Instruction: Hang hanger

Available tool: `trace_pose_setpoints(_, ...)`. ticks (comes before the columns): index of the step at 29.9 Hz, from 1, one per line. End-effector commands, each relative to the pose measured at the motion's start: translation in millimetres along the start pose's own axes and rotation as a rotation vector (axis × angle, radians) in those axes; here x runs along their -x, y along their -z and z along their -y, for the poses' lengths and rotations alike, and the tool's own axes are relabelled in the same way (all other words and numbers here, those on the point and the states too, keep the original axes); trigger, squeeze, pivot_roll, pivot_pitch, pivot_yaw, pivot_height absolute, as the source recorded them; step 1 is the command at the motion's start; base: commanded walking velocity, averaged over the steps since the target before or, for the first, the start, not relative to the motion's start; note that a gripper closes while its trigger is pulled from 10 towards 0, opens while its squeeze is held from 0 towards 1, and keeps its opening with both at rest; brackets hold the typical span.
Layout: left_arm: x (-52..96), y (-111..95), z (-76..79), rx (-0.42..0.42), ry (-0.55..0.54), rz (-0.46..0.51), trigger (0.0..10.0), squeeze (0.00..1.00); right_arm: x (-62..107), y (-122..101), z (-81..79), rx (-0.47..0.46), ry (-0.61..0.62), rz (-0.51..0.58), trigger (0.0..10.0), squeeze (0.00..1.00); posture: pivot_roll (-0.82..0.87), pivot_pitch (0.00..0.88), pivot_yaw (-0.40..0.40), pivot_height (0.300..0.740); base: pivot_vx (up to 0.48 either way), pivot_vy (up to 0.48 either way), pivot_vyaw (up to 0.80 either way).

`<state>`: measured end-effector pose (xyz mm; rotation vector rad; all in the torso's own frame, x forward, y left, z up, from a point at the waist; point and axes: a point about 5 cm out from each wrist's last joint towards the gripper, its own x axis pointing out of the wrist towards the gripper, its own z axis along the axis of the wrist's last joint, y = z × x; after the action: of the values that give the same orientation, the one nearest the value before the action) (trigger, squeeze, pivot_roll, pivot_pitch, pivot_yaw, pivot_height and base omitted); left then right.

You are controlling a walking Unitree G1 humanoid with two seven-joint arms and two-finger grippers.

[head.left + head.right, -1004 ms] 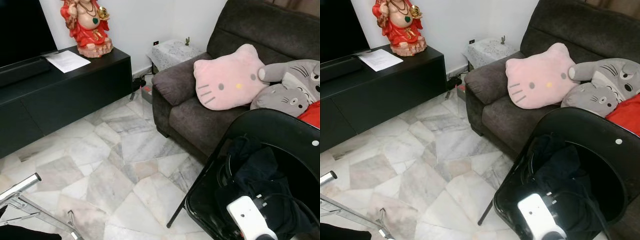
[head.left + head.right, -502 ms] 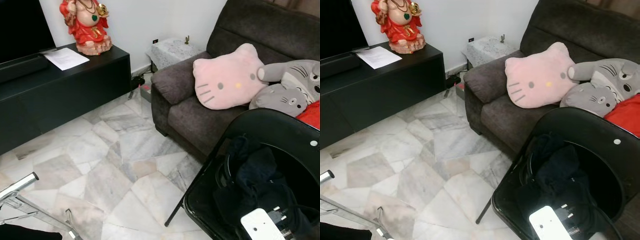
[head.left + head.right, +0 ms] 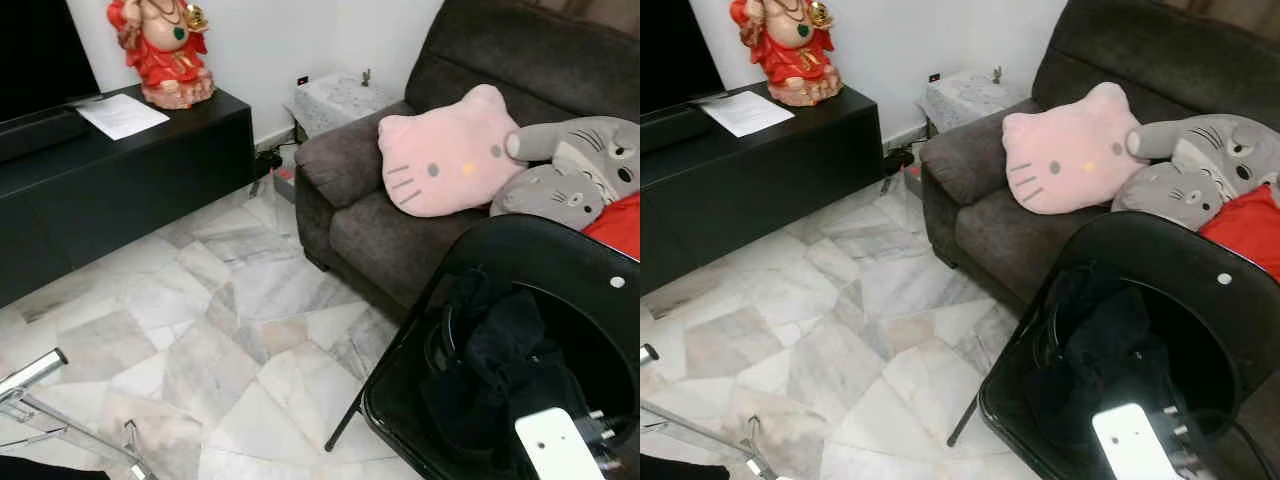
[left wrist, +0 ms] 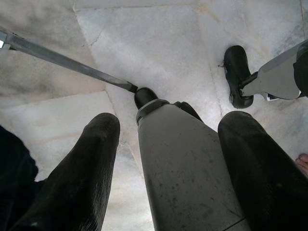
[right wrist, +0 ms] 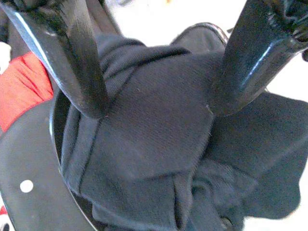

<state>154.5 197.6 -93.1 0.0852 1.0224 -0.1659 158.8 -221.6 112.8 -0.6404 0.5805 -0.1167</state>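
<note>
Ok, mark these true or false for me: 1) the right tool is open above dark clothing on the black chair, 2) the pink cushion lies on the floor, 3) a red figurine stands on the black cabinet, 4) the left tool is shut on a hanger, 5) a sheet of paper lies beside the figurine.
1) True. The right tool is open over the dark clothing piled on the black chair.
2) False. The pink cushion rests on the grey sofa, next to a grey plush toy.
3) True. The red figurine stands on the black cabinet.
4) False. The left tool is open and points at the marble floor, holding nothing.
5) True. The paper lies beside it.
</note>
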Motion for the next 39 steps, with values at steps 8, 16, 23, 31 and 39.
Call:
trace_pose_setpoints(8,1.4,10,1.6,0.020,0.001,-0.032,10.0,0.00,-7.4,4,-2.8,-0.028,-0.009,0.014,10.0,0.00,-0.32,0.113,-0.046,0.740,0.000,0.000,0.00)
trace_pose_setpoints(16,1.3,10,2.0,0.022,0.002,-0.030,10.0,0.00,-0.3,7,-18.2,-0.048,-0.193,0.052,10.0,0.00,-0.33,0.118,-0.047,0.740,0.000,0.000,0.00)
trace_pose_setpoints(23,1.2,10,2.4,0.022,0.004,-0.031,10.0,0.00,-0.5,9,-8.2,-0.014,-0.138,0.055,10.0,0.00,-0.33,0.119,-0.051,0.740,0.000,0.000,0.00)
trace_pose_setpoints(31,1.0,9,3.2,0.026,0.004,-0.031,10.0,0.00,-2.3,14,4.5,-0.002,-0.043,0.032,10.0,0.00,-0.34,0.121,-0.055,0.740,0.000,0.000,0.00)
trace_pose_setpoints(39,0.8,9,3.9,0.026,0.007,-0.030,10.0,0.00,-5.9,12,-9.6,-0.017,-0.123,0.071,10.0,0.00,-0.34,0.121,-0.059,0.740,0.000,0.000,0.00)
